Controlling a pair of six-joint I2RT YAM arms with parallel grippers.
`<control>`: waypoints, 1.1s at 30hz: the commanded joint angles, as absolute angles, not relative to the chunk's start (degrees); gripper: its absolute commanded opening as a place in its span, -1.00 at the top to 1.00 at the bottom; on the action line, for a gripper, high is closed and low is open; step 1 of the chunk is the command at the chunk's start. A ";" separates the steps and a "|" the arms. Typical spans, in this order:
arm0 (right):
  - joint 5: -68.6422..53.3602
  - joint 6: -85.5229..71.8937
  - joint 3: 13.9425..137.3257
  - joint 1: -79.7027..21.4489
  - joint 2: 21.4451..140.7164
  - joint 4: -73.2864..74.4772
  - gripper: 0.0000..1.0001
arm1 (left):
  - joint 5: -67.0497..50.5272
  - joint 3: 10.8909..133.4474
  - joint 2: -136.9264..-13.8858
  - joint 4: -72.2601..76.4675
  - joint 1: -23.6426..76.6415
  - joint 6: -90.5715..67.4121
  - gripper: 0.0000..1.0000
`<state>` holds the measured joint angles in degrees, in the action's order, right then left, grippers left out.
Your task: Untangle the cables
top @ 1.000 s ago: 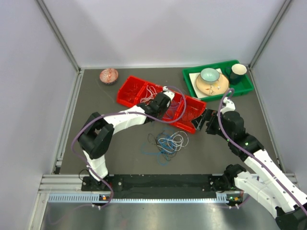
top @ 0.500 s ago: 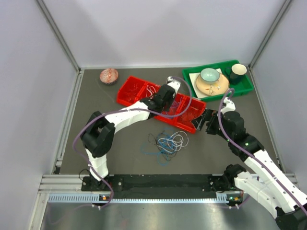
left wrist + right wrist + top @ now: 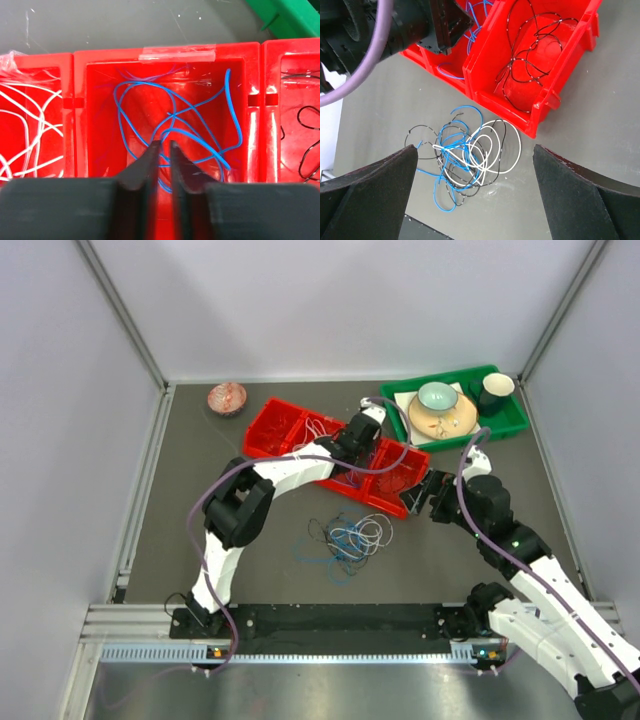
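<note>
Red tray (image 3: 165,54), second compartment from the left holding white cables (image 3: 30,125), third compartment blue cables (image 3: 172,112), right compartment black cables (image 3: 300,135), left gripper (image 3: 164,145) barely parted over the blue ones, nothing seen pinched, loose cable tangle (image 3: 465,155) on the table, right gripper (image 3: 475,150) spread wide above it, empty, green tray (image 3: 508,423) holding dishes.

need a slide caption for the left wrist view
Left end effector above loose blue cables in a red tray compartment, flanked by compartments of white cables and black cables.
</note>
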<state>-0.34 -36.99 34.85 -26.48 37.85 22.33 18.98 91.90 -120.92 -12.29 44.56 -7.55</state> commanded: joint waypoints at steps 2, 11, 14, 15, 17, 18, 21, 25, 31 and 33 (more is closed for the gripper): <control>-1.05 -37.27 35.07 -26.19 37.26 20.57 -0.93 | 20.13 95.45 -116.90 -14.67 44.30 -8.61 0.28; -3.34 -38.14 34.02 -26.37 37.27 20.57 -0.91 | 20.48 95.10 -108.55 -16.96 44.30 -7.91 -0.20; -3.78 -39.02 32.00 -27.86 36.83 20.57 -0.90 | 21.44 94.57 -105.57 -17.58 44.30 -8.35 -0.52; -3.61 -39.28 31.38 -28.73 36.65 20.57 -0.90 | 21.97 94.05 -103.99 -17.93 44.30 -8.61 -0.62; -2.55 -40.51 29.63 -32.23 36.74 20.57 -0.90 | 22.41 93.34 -102.23 -18.28 44.30 -9.14 -0.82; -1.85 -41.13 29.10 -33.73 36.91 20.57 -0.90 | 22.85 92.56 -100.39 -18.46 44.30 -9.58 -0.89; 1.48 -43.32 26.99 -38.93 38.67 20.30 -0.90 | 23.11 91.06 -97.66 -18.98 44.30 -10.54 -0.98; 1.50 -45.52 24.18 -40.25 42.62 17.15 -0.67 | 24.79 89.04 -94.84 -21.97 44.03 -15.01 -0.98; 3.34 -45.18 23.90 -40.25 49.99 9.41 -0.09 | 20.66 79.29 -88.60 -19.60 43.95 -20.55 -0.98; 6.65 -45.09 24.61 -40.25 53.25 8.18 0.05 | 20.39 76.47 -87.10 -19.16 43.95 -21.96 -0.98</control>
